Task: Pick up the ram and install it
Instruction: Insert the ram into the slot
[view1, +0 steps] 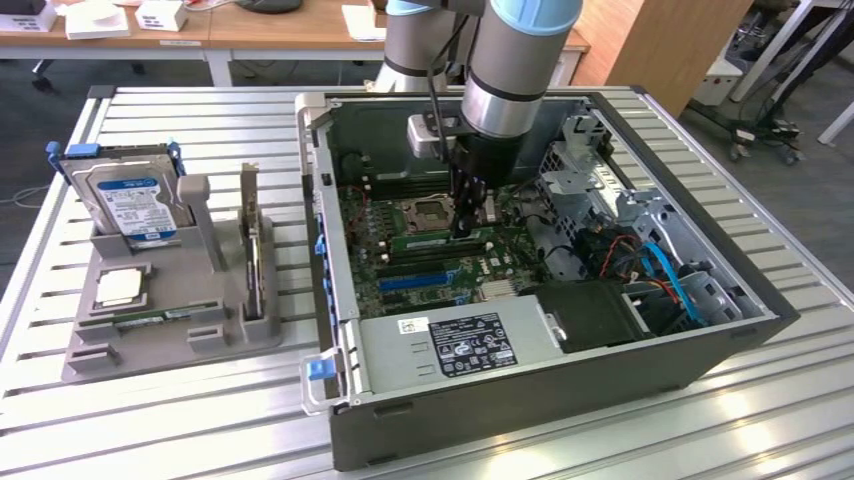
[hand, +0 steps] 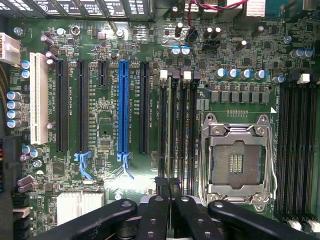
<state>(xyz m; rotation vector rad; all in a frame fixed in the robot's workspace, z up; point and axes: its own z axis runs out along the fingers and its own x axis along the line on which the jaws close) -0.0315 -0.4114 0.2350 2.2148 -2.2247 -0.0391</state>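
Finds the pincer (view1: 467, 232) down inside the open computer case (view1: 534, 400), at the end of the arm (view1: 514, 70) and directly over the motherboard (hand: 105, 145). Records its fingers (hand: 162, 189) drawn almost fully together and clamped on the ram (hand: 169, 130), the stick's thin pale-green top edge caught between the tips. Places the ram on edge directly beneath the pincer, in line with the black memory slots (hand: 192, 130) and reaching away from the tips along them. Cannot tell full seating in a slot. Notes the CPU socket (hand: 235, 160) just beside the pincer on one flank. Notes a blue expansion slot (hand: 123, 110) near it on the opposite flank, with black slots on either side of that. Locates the labelled power supply (view1: 454, 345) near the pincer, on the camera's side of it in the exterior view, and blue cables (view1: 667, 275) toward the exterior view's right of it. Locates a grey holder (view1: 147, 345) outside the case, well apart from the pincer toward the exterior view's left, standing on the slatted metal table (view1: 174, 430). Logs a hard drive (view1: 134, 200) upright in that holder and a dark expansion card (view1: 250, 240) on edge beside the drive.
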